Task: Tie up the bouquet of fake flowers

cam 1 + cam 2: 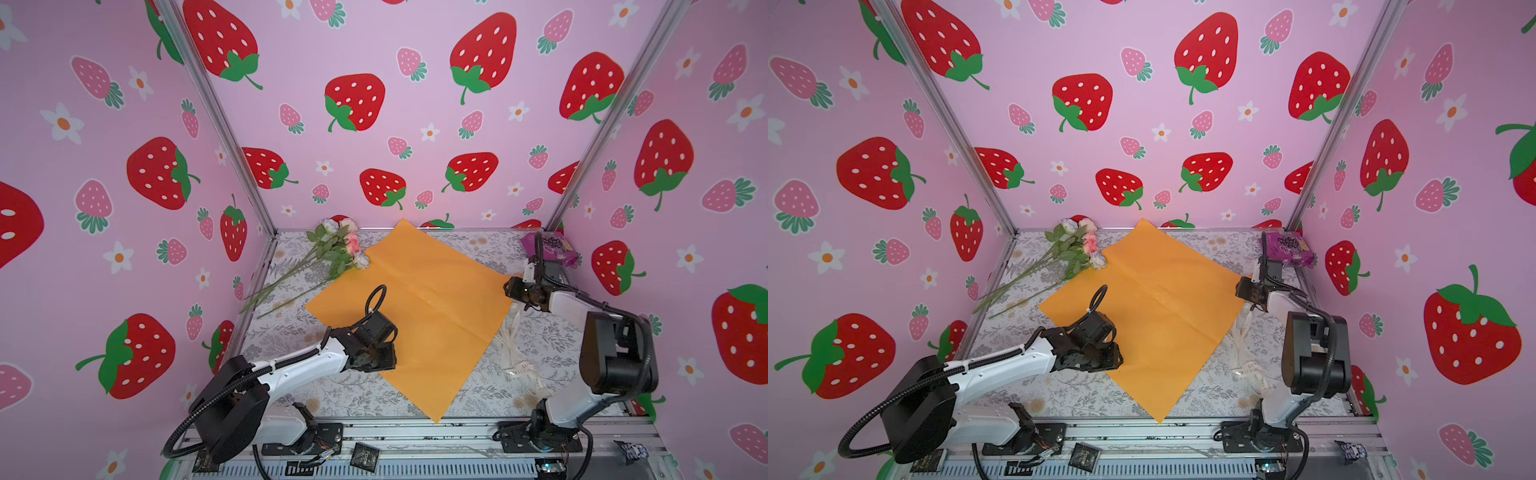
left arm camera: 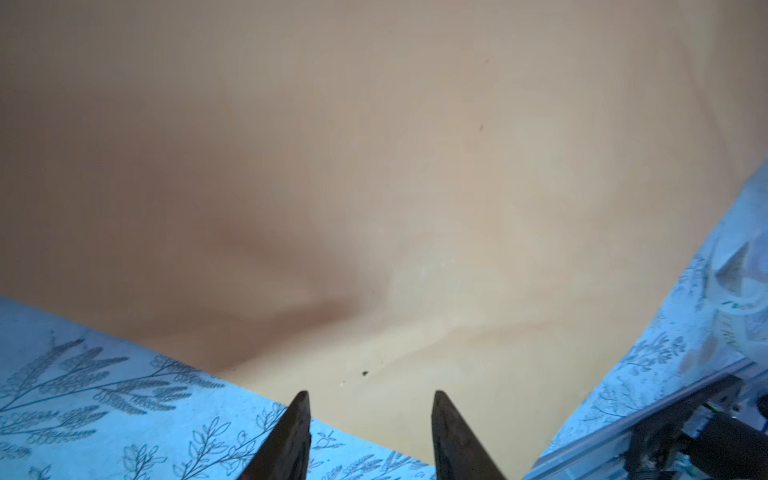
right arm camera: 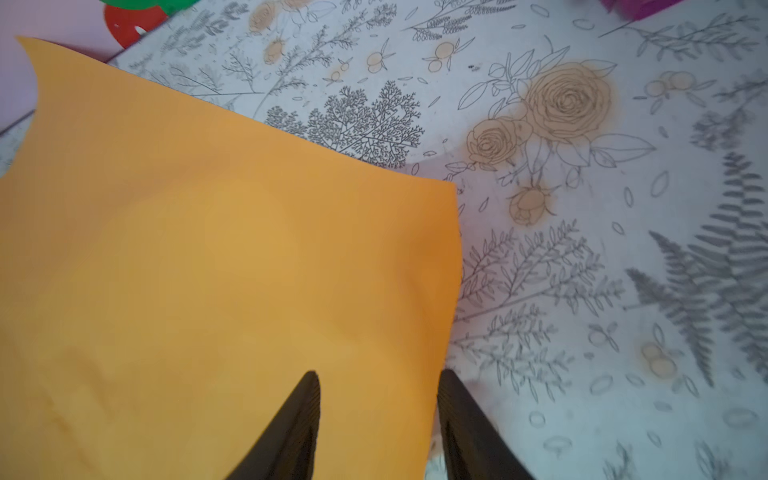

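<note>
The bouquet of fake flowers (image 1: 340, 246) (image 1: 1076, 246) lies loose at the back left, pink and white heads toward the wall, thin green stems trailing to the left front. Its orange wrapping paper (image 1: 415, 316) (image 1: 1150, 316) lies flat, spread as a diamond mid-table. My left gripper (image 1: 384, 360) (image 2: 372, 397) hovers open over the paper's (image 2: 374, 166) left front edge. At the paper's (image 3: 208, 270) right corner my right gripper (image 1: 510, 289) (image 3: 380, 374) is open, the paper's edge running between its fingers. Neither holds anything.
A white ribbon (image 1: 515, 357) (image 1: 1246, 361) lies crumpled on the flower-print tablecloth (image 3: 582, 249) to the right of the paper, beside the right arm. A purple packet (image 1: 548, 247) (image 1: 1289, 249) sits in the back right corner. Strawberry-print walls close three sides.
</note>
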Action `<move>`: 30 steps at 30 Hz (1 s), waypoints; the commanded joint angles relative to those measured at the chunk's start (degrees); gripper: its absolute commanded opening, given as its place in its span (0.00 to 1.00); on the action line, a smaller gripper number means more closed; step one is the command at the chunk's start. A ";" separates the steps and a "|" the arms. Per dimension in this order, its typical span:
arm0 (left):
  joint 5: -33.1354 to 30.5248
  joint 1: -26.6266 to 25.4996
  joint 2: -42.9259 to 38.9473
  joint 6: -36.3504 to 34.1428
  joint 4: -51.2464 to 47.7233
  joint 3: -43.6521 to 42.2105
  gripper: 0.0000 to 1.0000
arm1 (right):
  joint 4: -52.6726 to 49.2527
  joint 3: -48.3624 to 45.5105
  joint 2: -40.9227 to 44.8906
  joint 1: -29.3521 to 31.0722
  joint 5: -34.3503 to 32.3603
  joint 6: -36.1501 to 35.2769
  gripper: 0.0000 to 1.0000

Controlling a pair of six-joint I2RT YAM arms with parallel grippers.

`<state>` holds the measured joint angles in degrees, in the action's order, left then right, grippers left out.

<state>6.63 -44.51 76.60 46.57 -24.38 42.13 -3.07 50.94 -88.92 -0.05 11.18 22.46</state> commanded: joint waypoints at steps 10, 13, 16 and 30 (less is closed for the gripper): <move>3.98 3.44 11.06 -0.78 3.88 7.35 0.48 | -2.25 -28.28 25.62 2.95 14.51 11.73 0.04; 3.98 3.73 12.87 -2.46 2.47 8.90 0.48 | -1.65 -30.79 25.88 3.53 13.71 11.55 0.03; 4.09 4.08 14.19 -3.48 1.88 9.77 0.48 | -2.79 -31.07 23.06 3.48 8.58 10.89 0.02; 9.04 2.98 18.18 -0.97 5.98 6.61 0.48 | -3.78 -24.39 11.36 -15.37 -3.94 5.64 0.00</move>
<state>14.41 -40.95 94.19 44.21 -19.00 50.02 -3.62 25.98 -74.61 -11.27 10.15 29.82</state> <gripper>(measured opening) 0.477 0.046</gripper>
